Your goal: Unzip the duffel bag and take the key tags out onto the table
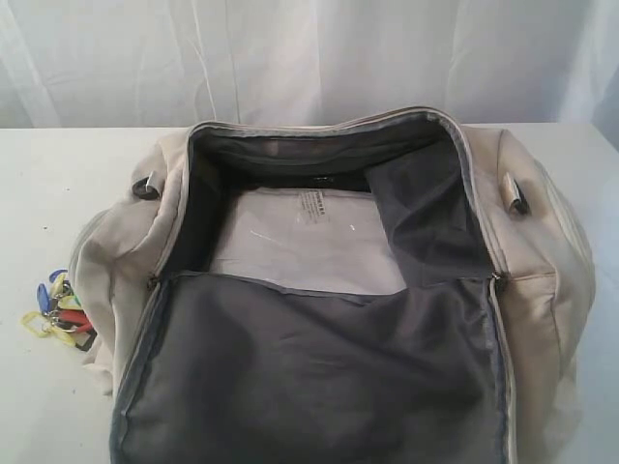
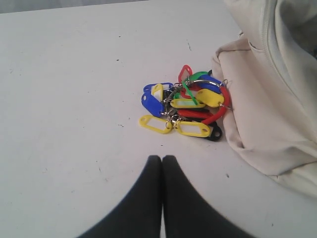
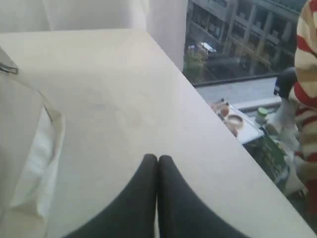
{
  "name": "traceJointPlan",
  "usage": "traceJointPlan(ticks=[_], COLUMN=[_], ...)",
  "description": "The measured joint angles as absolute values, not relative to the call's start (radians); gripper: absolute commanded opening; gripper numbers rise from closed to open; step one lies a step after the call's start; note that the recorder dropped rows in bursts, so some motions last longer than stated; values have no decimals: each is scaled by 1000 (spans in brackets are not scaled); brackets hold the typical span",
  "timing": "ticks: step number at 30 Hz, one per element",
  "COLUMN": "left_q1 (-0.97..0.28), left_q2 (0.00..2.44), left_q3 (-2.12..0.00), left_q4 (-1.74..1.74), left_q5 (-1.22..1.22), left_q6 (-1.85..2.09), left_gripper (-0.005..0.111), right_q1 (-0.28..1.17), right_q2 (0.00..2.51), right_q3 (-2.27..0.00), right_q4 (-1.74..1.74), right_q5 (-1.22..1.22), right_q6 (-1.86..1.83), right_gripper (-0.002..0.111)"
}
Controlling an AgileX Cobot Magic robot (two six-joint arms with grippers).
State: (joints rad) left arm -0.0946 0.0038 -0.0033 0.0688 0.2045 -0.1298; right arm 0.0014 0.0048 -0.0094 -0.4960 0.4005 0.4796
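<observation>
The cream duffel bag (image 1: pixel 542 280) lies unzipped in the middle of the table (image 1: pixel 48 193), its dark grey flap (image 1: pixel 309 377) folded toward the camera. A bunch of blue, yellow and red key tags (image 1: pixel 58 311) rests on the table against the bag's left end. In the left wrist view the key tags (image 2: pixel 185 105) lie a short way beyond my left gripper (image 2: pixel 162 158), which is nearly shut above bare tabletop. My right gripper (image 3: pixel 158 158) is shut on nothing over the table, beside the bag's side (image 3: pixel 20 148). Neither arm shows in the exterior view.
A clear packet with printed text (image 1: pixel 305 242) lies inside the bag. The table's edge (image 3: pixel 218 124) runs close to my right gripper, with a window and clutter beyond. White curtains (image 1: pixel 309 58) hang behind the table.
</observation>
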Motion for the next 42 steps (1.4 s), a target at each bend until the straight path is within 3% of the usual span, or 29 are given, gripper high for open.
traceJointPlan(ticks=[5, 12, 31, 34, 39, 42], left_q1=[-95, -95, -95, -95, -95, -95], left_q2=[4, 4, 4, 4, 4, 4], left_q3=[-3, -3, -3, -3, -3, -3], left_q4=[69, 69, 69, 69, 69, 69], left_q5=[204, 204, 204, 204, 204, 204], left_q6=[-130, -130, -130, -130, -130, -130], left_gripper=[0, 0, 0, 0, 0, 0], right_q1=[39, 140, 140, 140, 140, 140], right_q2=[5, 5, 5, 5, 5, 5], right_q3=[-4, -4, -3, -3, -3, -3], right_q4=[-502, -506, -470, -350, 137, 173], right_q5=[258, 236, 240, 242, 272, 276], right_q6=[483, 486, 494, 494, 496, 496], right_gripper=[0, 0, 0, 0, 0, 0])
